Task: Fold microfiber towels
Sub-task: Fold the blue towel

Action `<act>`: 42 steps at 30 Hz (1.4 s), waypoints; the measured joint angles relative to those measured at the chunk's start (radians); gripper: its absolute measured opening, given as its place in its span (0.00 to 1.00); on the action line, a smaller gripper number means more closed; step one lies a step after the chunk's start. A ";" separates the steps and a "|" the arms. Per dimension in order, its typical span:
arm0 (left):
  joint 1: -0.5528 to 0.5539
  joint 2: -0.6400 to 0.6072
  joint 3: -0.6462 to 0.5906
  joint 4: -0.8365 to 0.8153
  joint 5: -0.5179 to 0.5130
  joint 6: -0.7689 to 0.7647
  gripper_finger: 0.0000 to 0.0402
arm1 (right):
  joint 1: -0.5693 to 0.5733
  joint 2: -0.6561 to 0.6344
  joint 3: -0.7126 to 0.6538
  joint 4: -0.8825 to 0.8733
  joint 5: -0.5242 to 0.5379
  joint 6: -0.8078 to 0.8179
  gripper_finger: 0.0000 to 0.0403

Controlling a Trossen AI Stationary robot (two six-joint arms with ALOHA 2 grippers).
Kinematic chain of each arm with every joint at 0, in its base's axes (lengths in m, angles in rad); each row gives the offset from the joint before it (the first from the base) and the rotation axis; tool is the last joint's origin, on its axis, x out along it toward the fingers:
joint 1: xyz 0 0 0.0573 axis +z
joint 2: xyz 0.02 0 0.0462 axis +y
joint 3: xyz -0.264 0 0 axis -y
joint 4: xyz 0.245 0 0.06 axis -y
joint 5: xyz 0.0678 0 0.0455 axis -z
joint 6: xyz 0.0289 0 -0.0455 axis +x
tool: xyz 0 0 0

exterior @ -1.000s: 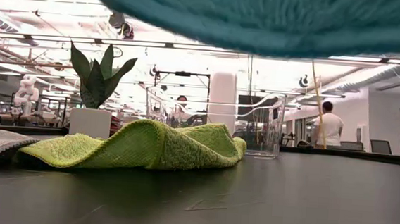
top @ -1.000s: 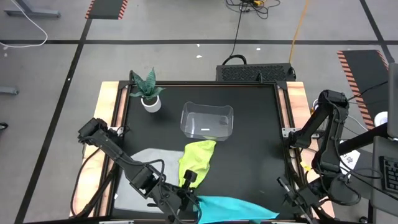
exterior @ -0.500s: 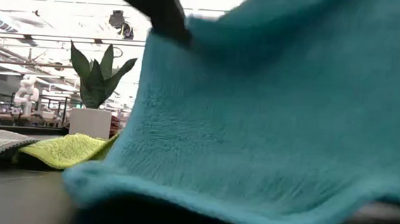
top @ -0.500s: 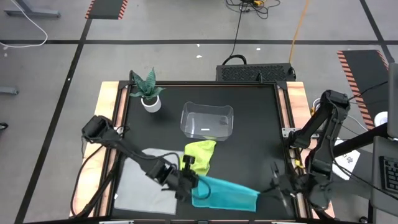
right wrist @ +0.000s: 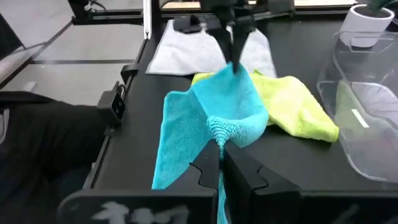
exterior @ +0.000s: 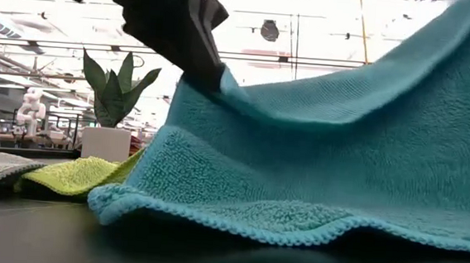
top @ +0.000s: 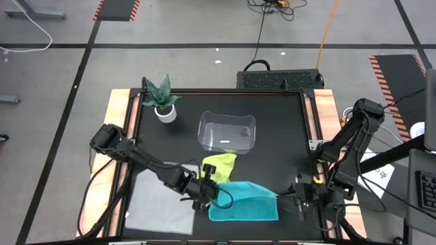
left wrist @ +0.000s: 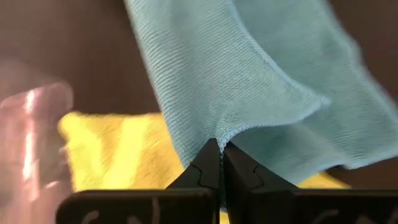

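Black table point(top: 286, 136), framed in wood. Grey towel point(top: 155, 204) flat at the near left corner, unmoved since a second ago. Teal towel point(top: 244, 202) now down on the table near the front edge, right of the grey one; a second ago stretched in the air beyond the front edge, half a second ago lower and still taut. Far corners still lifted, near hem point(exterior: 295, 223) resting on the surface in the low view. Yellow-green towel point(top: 219, 169) crumpled between teal towel and bin, partly covered by the teal one at its near edge, more of it hidden than before. Clear bin point(top: 227, 132) at mid-table, plant point(top: 162, 101) at the far left corner, both as earlier.

Left gripper point(top: 206, 192) over the teal towel's left far corner, moved in from the front edge, fingers point(left wrist: 211, 163) pressed together, pinching that corner. Right gripper point(top: 294, 195) at the towel's right far corner, drawn inward from the table's near right corner, fingers point(right wrist: 208, 163) clamped on the cloth.
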 joint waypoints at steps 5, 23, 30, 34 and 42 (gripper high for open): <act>-0.035 0.000 0.000 0.003 0.013 0.019 0.01 | 0.000 0.000 -0.076 0.070 -0.040 0.017 0.00; -0.068 0.000 -0.060 -0.025 0.065 -0.014 0.01 | 0.007 0.199 -0.272 0.517 -0.140 0.018 0.00; -0.090 0.000 -0.062 0.009 0.121 -0.009 0.03 | 0.007 0.307 -0.272 0.556 -0.149 0.092 0.00; -0.097 0.000 -0.062 0.012 0.127 0.001 0.01 | 0.007 0.321 -0.272 0.556 -0.170 0.106 0.00; -0.120 0.000 -0.062 0.052 0.212 0.001 0.03 | 0.020 0.320 -0.272 0.545 -0.173 0.114 0.00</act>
